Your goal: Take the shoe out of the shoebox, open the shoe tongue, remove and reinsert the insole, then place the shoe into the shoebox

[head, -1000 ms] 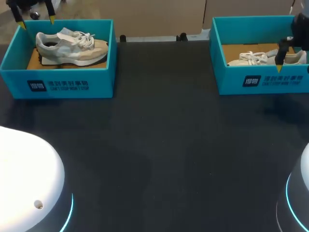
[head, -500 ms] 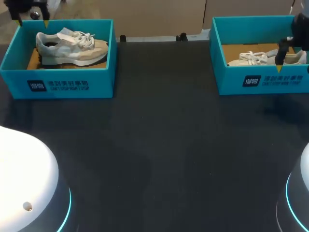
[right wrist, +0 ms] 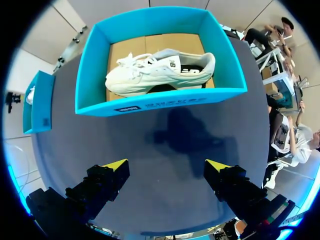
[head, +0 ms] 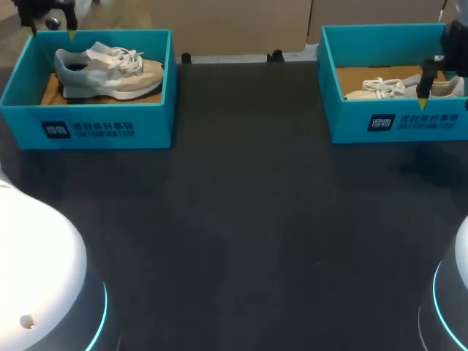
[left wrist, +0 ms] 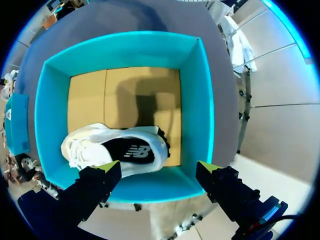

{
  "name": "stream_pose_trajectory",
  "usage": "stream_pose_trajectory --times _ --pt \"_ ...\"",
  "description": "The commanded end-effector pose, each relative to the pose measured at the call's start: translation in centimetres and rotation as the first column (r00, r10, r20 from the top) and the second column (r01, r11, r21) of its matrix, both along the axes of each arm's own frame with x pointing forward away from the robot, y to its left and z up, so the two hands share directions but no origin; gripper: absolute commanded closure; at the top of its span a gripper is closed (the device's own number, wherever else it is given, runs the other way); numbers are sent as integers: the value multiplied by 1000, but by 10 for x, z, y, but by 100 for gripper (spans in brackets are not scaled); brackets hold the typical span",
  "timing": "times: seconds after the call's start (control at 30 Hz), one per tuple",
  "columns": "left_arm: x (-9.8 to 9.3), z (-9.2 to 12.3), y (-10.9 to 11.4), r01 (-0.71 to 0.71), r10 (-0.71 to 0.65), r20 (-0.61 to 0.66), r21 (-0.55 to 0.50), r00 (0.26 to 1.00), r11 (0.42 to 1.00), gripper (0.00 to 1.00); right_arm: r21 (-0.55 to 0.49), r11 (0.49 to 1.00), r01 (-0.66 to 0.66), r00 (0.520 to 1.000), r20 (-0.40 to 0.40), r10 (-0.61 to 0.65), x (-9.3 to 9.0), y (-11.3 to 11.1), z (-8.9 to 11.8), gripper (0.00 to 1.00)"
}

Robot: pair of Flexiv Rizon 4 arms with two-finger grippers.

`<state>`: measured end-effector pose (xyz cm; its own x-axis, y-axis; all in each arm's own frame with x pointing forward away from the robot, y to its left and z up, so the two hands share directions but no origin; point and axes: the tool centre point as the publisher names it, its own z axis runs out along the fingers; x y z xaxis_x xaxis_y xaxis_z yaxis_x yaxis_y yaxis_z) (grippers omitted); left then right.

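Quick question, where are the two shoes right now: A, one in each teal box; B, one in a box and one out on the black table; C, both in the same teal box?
A: the grey and beige shoe lies inside the left shoebox and the white shoe inside the right shoebox, with neither out on the table.

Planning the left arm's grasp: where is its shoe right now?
In the head view, the shoe lies inside the left shoebox at the table's far left corner, the open left gripper above the box's far rim.
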<state>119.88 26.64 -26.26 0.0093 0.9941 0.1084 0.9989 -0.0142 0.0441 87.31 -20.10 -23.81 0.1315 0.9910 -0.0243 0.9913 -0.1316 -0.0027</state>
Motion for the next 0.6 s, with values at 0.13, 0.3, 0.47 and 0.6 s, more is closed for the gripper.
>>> stream_pose_trajectory --times 0.13,0.3,0.47,0.6 --pt "19 -27 9 6 -6 -57 -14 998 1000 0 0 1000 0 1000 2 0 -1 0 0 0" --pt "20 -39 10 12 -12 -78 -6 997 1000 0 0 1000 0 1000 2 0 -1 0 0 0" --pt "19 -56 10 14 -13 -120 5 993 1000 0 0 1000 0 1000 2 0 -1 0 0 0" --pt "16 -66 9 26 -25 -129 9 991 1000 0 0 1000 0 1000 2 0 -1 0 0 0"
